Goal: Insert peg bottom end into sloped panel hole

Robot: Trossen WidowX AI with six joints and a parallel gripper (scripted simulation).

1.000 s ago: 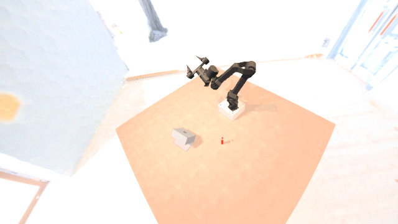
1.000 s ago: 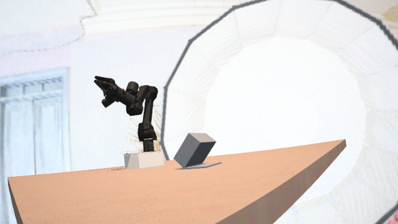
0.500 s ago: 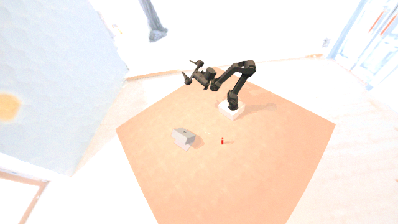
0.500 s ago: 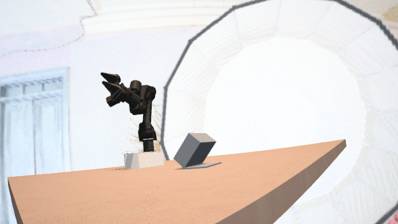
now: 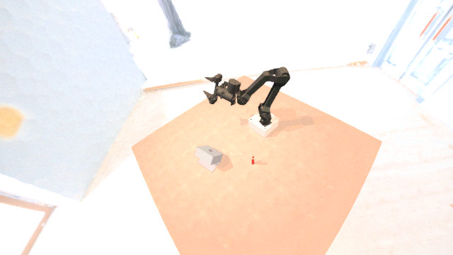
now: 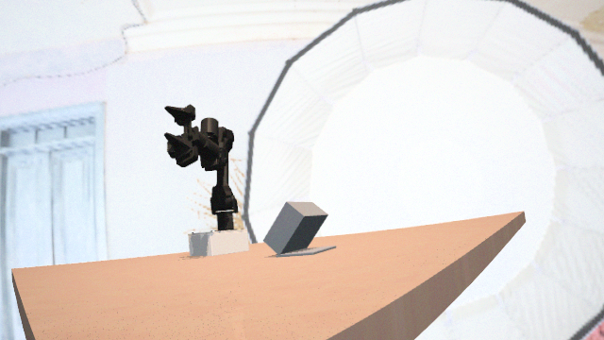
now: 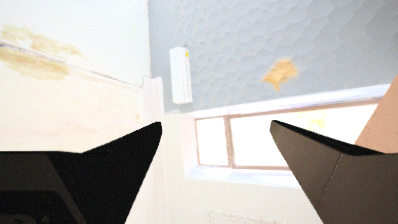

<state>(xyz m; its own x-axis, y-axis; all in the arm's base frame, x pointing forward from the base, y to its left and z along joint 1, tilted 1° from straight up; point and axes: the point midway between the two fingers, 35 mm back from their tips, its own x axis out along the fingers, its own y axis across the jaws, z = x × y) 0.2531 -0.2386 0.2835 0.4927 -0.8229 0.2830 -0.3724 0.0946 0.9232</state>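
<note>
A small red peg (image 5: 253, 161) stands upright on the table (image 5: 283, 184) (image 6: 156, 293) in the top view. I cannot make it out in the exterior view or the wrist view. The grey sloped panel block (image 5: 214, 158) (image 6: 294, 228) stands on a thin base plate, with a small dark hole (image 5: 210, 150) in its upper face. The hole's exact shape is too small to tell. My gripper (image 5: 205, 85) (image 6: 166, 122) (image 7: 214, 125) is open and empty, held high above the table, far from both peg and panel. Its fingers point away from the base, roughly level.
The arm's white base box (image 5: 263, 125) (image 6: 219, 243) stands on the table behind the peg and panel. The panel block is beside the peg, to its left in the top view. The wrist view shows mostly walls and a window, with a strip of table (image 7: 384, 125) at the right.
</note>
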